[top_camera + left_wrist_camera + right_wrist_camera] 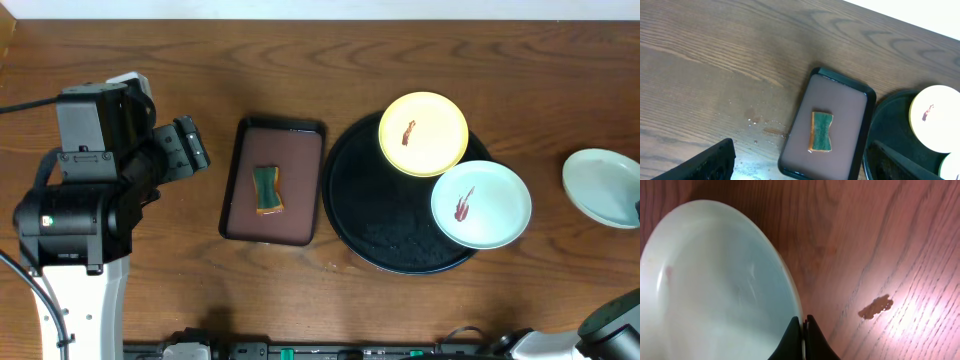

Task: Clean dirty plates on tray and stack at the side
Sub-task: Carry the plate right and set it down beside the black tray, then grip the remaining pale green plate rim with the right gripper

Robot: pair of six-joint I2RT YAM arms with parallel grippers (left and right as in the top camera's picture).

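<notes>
The round black tray (370, 235) holds a pale yellow plate (430, 150) and a pale mint plate (490, 215), each with a red-brown smear at its centre. A third mint plate (600, 185) is held above the table right of the tray and looks clean in the right wrist view (715, 280). My right gripper (803, 330) is shut on that plate's rim. My left gripper (190, 148) is open and empty, held above the table left of the sponge tray. In the left wrist view (807, 170) its fingers frame that tray's near end.
A small rectangular dark-brown tray (300, 150) holds a green sponge with an orange edge (268, 190), also in the left wrist view (822, 131). A small wet spot (876, 306) lies on the wood beside the right plate.
</notes>
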